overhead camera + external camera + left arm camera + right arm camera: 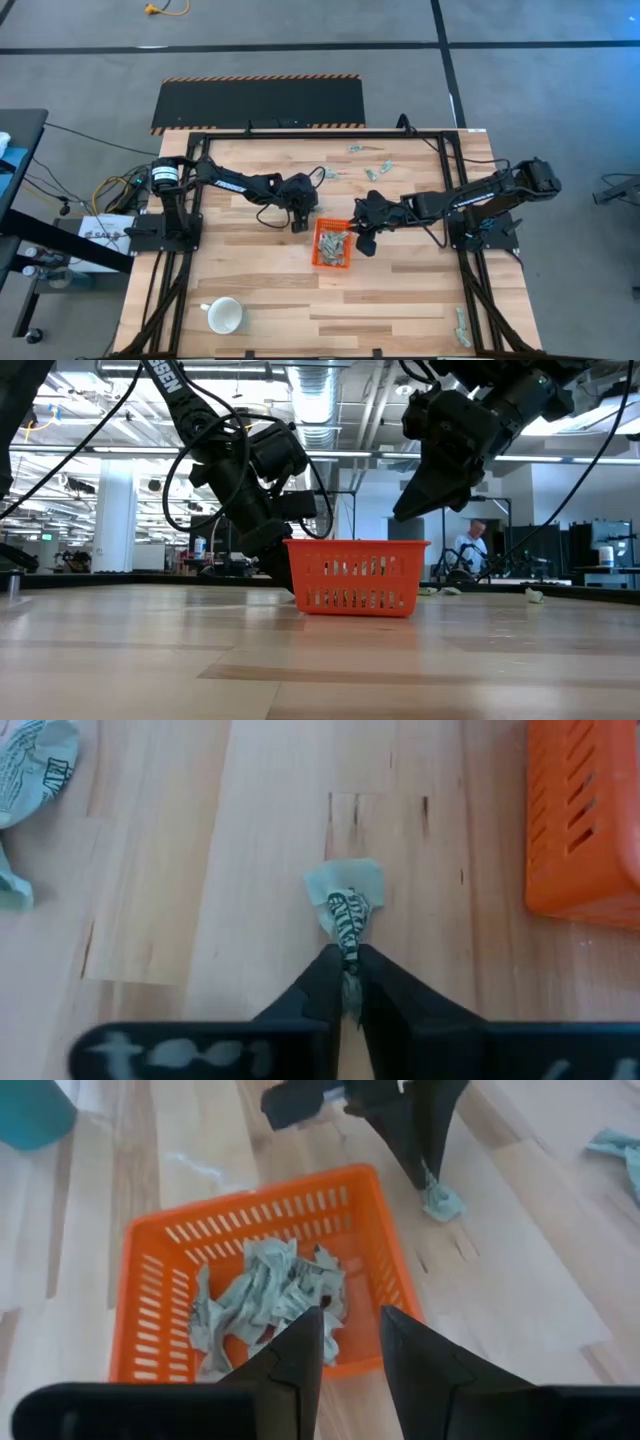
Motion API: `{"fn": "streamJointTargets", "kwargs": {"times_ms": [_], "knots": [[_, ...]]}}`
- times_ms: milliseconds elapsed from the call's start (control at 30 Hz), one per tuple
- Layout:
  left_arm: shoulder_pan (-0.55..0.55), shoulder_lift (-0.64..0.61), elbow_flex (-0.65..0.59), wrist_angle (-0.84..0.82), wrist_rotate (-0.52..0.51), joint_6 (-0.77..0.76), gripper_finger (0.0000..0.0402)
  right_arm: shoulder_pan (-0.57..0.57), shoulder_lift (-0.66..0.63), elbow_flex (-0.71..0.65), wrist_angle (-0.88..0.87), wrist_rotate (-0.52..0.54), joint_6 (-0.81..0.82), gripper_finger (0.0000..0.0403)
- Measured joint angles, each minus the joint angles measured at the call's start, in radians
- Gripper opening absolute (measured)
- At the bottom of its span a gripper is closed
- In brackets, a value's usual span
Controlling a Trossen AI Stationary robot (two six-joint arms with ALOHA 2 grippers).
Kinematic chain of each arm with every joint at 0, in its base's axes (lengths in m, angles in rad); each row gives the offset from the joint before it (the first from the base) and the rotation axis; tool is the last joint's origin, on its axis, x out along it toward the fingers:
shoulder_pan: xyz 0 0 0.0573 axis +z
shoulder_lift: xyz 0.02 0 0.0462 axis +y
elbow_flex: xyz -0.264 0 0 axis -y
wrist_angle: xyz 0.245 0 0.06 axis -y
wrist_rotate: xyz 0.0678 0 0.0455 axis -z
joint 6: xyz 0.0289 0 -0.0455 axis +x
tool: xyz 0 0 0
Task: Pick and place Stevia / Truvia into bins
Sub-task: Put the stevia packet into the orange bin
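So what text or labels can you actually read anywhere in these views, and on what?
Nothing reads cleanly.
Sachet pinched in the left gripper: dark print, crumpled, unreadable.
Loose sachet: lettering too blurred.
Left arm: white lettering, too small.
White box beside the table: print too small.

Both arms are dark, jointed, with black cables looping alongside; the left arm (235, 183) bears white lettering and a white-banded base.
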Motion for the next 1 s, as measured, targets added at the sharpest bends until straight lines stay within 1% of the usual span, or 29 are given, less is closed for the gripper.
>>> {"fn": "streamJointTargets", "kwargs": {"times_ms": [33,133,300,533,633,700,800,933,1000], "knots": [[0.000,0.000,0.000,0.001,0.000,0.000,0.0009,0.000,0.000,0.000,-0.002,0.000,-0.001,0.0092],[0.000,0.000,0.000,0.001,-0.009,0.001,0.0009,0.000,-0.016,0.000,-0.021,0.010,-0.002,0.0087],[0.002,-0.027,-0.002,-0.030,-0.086,0.001,0.0004,0.000,-0.057,0.001,-0.105,0.101,0.002,0.0077],[0.016,-0.168,-0.002,-0.120,-0.144,0.000,0.0002,-0.002,-0.170,0.000,-0.269,0.232,0.070,0.0070],[0.014,-0.244,-0.002,-0.119,-0.149,-0.001,0.0002,-0.009,-0.212,-0.001,-0.340,0.291,0.095,0.0070],[0.006,-0.286,-0.002,-0.111,-0.114,-0.003,0.0002,-0.020,-0.233,0.000,-0.361,0.307,0.113,0.0070],[-0.017,-0.322,-0.001,-0.082,-0.020,-0.003,0.0002,-0.039,-0.265,-0.008,-0.414,0.308,0.137,0.0070],[-0.068,-0.320,0.000,-0.052,0.128,-0.002,0.0001,-0.061,-0.313,-0.056,-0.430,0.298,0.164,0.0070],[-0.098,-0.306,0.000,-0.042,0.153,0.003,0.0001,-0.066,-0.336,-0.070,-0.462,0.290,0.209,0.0070]]}}
